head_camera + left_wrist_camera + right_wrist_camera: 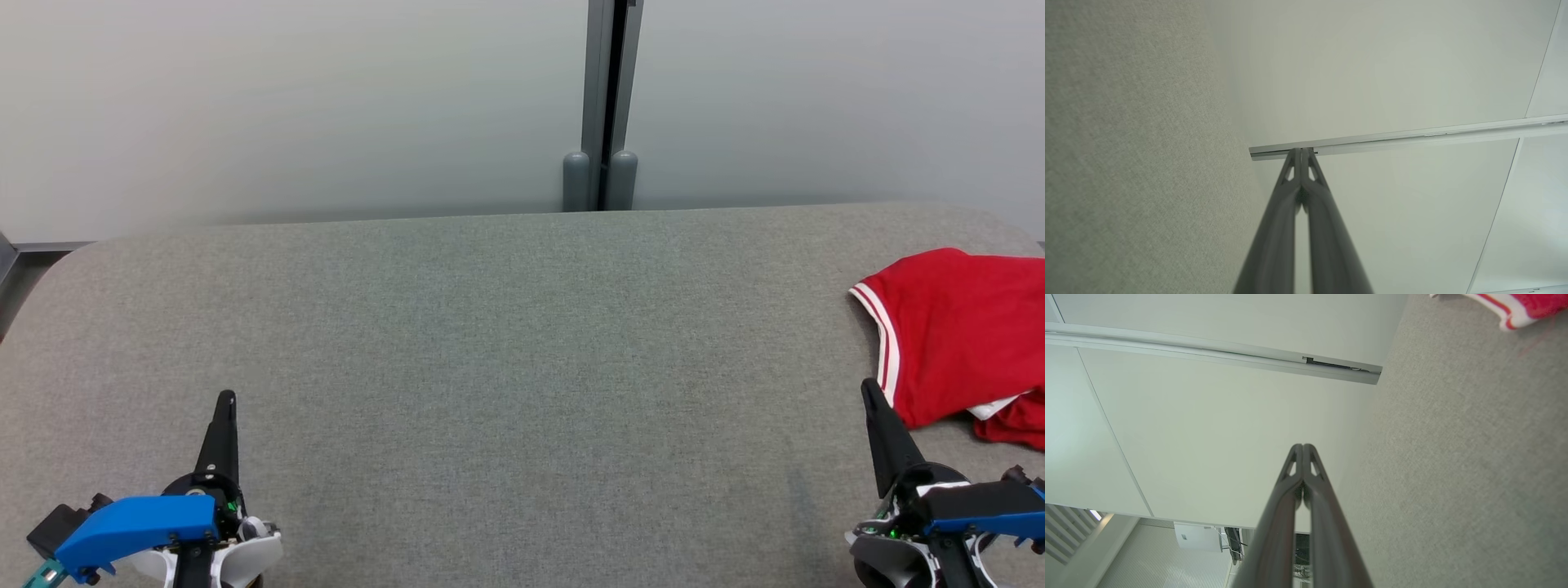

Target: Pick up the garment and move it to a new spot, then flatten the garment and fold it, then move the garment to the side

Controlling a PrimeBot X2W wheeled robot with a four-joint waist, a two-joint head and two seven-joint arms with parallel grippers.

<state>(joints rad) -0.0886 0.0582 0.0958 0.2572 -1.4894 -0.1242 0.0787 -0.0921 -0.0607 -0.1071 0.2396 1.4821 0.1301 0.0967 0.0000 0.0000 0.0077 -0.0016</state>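
A red garment [963, 331] with white striped trim lies crumpled at the right edge of the grey fabric table [490, 343]; part of it runs out of the head view. A corner of the garment [1519, 306] shows at the top right of the right wrist view. My right gripper [867, 389] is shut and empty, its tip just left of the garment's near edge, apart from it. At the lower left my left gripper [226, 398] is shut and empty, far from the garment. Both wrist views show the fingers pressed together: left gripper [1301, 150], right gripper [1303, 446].
A pale wall runs behind the table, with a grey vertical post [602, 106] at its middle. The table's far edge [490, 216] curves down at both corners.
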